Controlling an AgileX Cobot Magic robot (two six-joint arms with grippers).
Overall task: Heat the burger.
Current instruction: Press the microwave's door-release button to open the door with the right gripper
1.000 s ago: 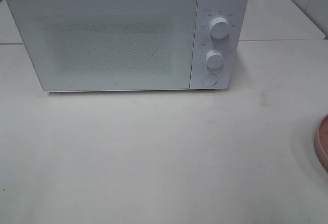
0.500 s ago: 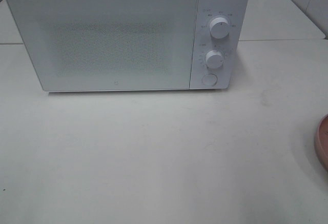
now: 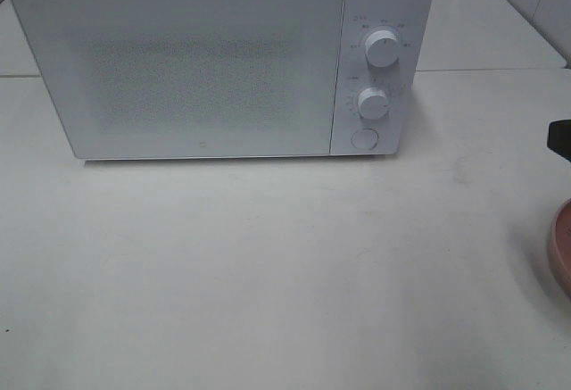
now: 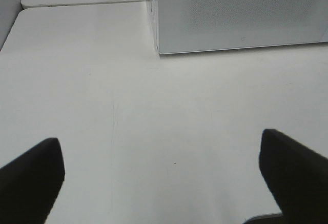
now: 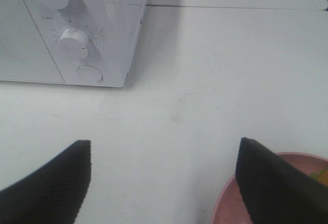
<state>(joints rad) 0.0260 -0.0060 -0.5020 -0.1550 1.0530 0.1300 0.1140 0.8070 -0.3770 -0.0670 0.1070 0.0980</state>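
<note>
Right wrist view: the right gripper [image 5: 164,152] hangs above the table [image 5: 205,80], jaws wide apart and empty. A pink plate [image 5: 230,203] sits partly behind one finger, and only a green-yellow sliver of the burger [image 5: 320,174] peeks past it. The left gripper [image 4: 159,142] is likewise spread, holding nothing. The microwave [image 5: 102,39] door is shut, so opening it likely comes first: press the round button [image 5: 89,74] squarely, clear of the knobs.

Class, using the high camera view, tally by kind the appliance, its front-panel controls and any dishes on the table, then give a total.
White box-shaped microwave: 1
White round dials: 2
White round push button: 1
Round pink plate: 1
Total: 5
</note>
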